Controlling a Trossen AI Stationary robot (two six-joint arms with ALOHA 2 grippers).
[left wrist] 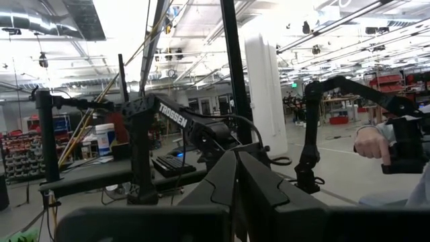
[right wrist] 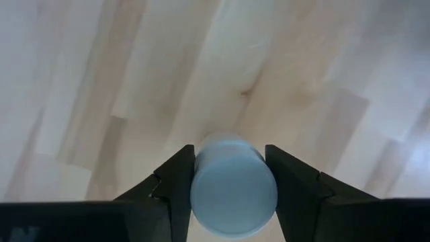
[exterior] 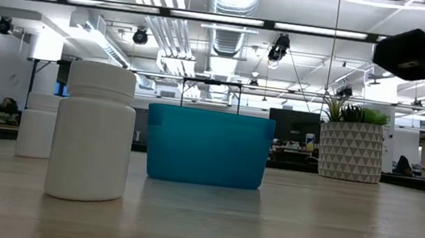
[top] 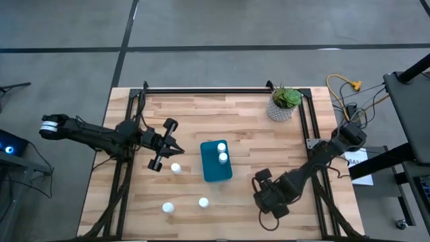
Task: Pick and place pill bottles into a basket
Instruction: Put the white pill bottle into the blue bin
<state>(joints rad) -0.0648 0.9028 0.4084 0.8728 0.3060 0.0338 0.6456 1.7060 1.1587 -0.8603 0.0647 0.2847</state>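
While two bottles already stand in the bin, this entry records the rest as outstanding.

Progress: two of six pill bottles [top: 222,152] are inside the basket [top: 216,171]; one more is in the right claw's hold; three stand loose on the table [top: 222,215]. By my count, under half done.

Loose bottles: one [top: 176,168] just left of the basket; two nearer the front edge, one [top: 168,208] to the left, one [top: 203,202] below the basket's near end.

Right gripper [right wrist: 233,176]: above the table, right of the basket and nearer the front edge; fingers closed against both sides of a held bottle [right wrist: 233,195], its round cap towards the camera.

Left gripper [left wrist: 236,176]: left of the basket, beside the nearest loose bottle; fingers pressed together, holding nothing.

Bottles, make: small white cylinders, smooth matt plastic, wide cap, narrower neck, straight body.

Basket, make: teal-blue plastic, rectangular, rounded corners, smooth walls flaring slightly upward.

Table, make: pale butcher-block wood, strips of varied tone, black frame rails.

Other: plant pot [top: 282,107], white with triangle pattern, green plant, far right corner.

Remaining: held bottle to go in; three to fetch.
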